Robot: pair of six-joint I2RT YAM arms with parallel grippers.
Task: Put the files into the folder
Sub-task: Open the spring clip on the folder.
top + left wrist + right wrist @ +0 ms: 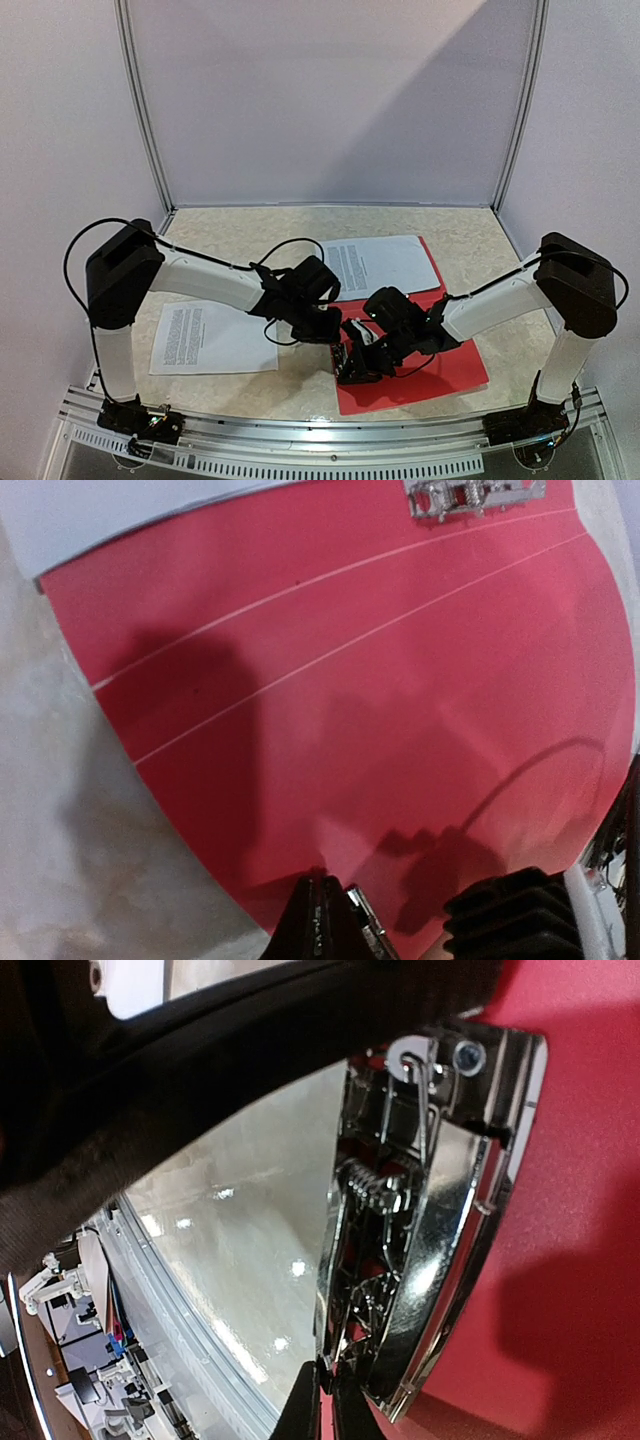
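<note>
The overhead view alone gives the layout. The red folder lies open and flat on the right half of the marbled bench. One printed sheet rests across the folder's far part. A second sheet lies on bare bench to the left, well apart from the folder. Both arms reach inward and meet over the folder's near left corner, where their dark bulk hides the contact.

The wrist cameras show what is hidden there. In the left wrist view the left fingers are clenched together at the folder's near edge, where red plastic meets bench. I cannot tell whether they pinch that edge. Two pale creases run across the cover, and a metal clip sits at the far side.

In the right wrist view a chrome spring clip is fixed to the red surface, its coil and lever plainly visible. The right fingers are clenched tight with their tips at the clip's lower end. Whether they nip any part of it is unclear. A dark arm part crosses the top of that view.

The sheets carry dense black print, too small to read. No brand or label can be made out.
</note>
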